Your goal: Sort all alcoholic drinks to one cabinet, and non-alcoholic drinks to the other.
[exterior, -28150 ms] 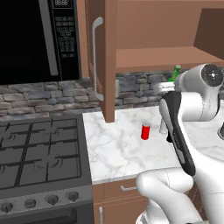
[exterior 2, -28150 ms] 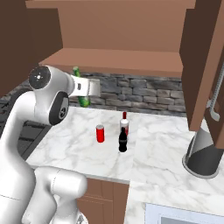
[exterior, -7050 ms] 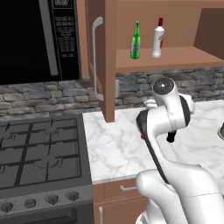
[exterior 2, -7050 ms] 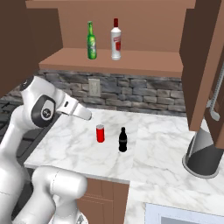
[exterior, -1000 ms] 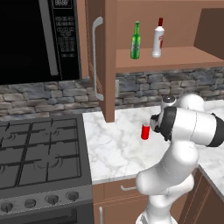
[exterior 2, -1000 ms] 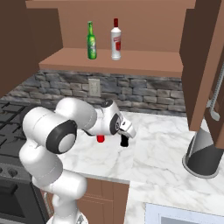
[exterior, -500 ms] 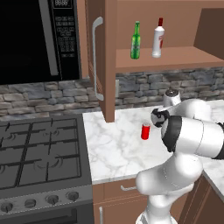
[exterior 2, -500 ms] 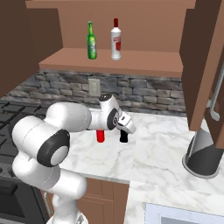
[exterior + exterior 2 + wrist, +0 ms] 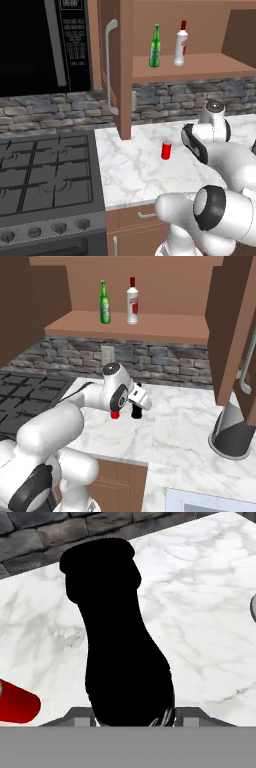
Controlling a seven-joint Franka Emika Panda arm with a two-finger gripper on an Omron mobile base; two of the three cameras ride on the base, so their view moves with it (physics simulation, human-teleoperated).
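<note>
Since a second ago the arm has swung in and the end effector (image 9: 136, 406) has closed around the black cola bottle (image 9: 120, 637), which is held just above the marble desk (image 9: 175, 421); I judge it is already being lifted toward the other cabinet. The red can (image 9: 166, 150) waits just beside it. Farther back, the green bottle (image 9: 104, 303) and white bottle (image 9: 132, 301) already stand on the cabinet shelf (image 9: 150, 326).
</note>
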